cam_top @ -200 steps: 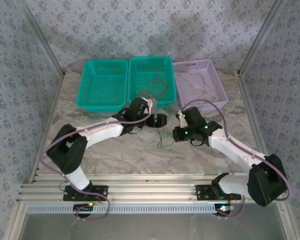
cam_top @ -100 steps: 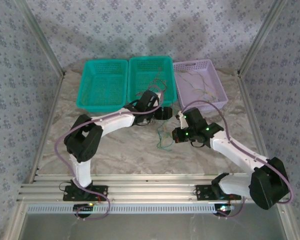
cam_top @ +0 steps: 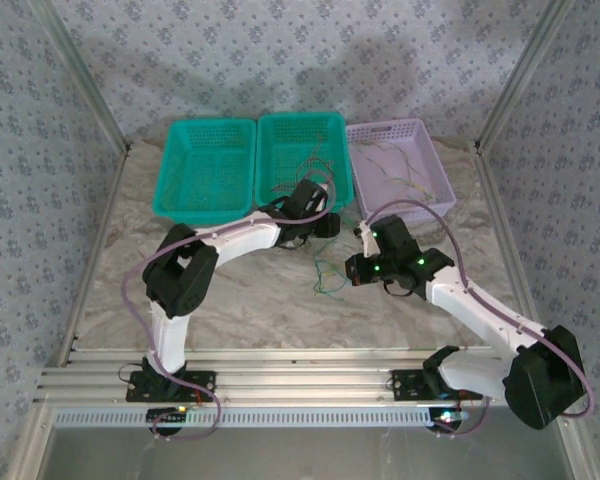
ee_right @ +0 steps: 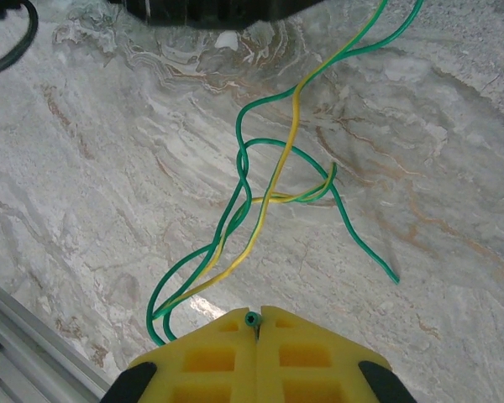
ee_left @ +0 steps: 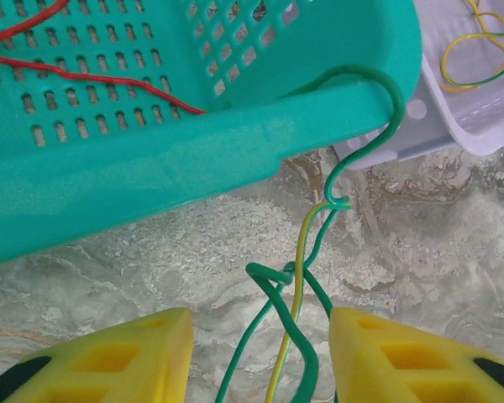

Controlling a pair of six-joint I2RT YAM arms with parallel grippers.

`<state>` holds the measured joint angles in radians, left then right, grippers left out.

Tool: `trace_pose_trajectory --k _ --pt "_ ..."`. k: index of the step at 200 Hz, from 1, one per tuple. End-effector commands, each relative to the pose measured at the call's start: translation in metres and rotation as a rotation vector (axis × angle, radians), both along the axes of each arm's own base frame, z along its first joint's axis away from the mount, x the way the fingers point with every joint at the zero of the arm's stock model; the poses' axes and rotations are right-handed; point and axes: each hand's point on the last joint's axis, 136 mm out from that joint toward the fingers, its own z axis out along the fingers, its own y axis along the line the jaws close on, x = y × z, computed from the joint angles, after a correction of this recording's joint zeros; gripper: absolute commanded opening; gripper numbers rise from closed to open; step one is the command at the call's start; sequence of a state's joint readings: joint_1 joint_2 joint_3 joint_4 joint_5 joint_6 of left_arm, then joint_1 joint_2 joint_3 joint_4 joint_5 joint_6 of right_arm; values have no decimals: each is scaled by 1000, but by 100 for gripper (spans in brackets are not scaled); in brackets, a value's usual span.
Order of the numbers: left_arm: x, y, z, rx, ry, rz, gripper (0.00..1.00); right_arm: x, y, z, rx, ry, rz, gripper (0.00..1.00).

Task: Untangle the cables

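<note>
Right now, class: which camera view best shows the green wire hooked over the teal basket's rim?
Left wrist view: the green wire loops over the teal basket rim, sharp. Top view gives a faint thread; right wrist shows its lower tangle.

Lab robot booth: aluminium frame, patterned walls, marble-look tabletop.
</note>
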<state>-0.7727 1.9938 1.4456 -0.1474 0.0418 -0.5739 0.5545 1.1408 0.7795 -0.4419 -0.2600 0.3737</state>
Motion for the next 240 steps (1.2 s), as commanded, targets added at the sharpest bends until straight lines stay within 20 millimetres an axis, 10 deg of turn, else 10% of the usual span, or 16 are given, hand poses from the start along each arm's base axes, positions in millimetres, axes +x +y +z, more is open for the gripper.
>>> trace_pose_trajectory --k 1,50,137,240 --pt "10 -5 9 10 -35 14 44 -8 3 -3 12 10 32 0" --pt "20 -13 9 5 -47 18 48 -11 6 2 29 -3 50 0" --pt "19 -14 13 10 -50 5 0 -11 -2 4 4 -25 21 0" --pt "-7 1 101 -72 -177 -16 0 24 -46 -24 -6 52 -244 0"
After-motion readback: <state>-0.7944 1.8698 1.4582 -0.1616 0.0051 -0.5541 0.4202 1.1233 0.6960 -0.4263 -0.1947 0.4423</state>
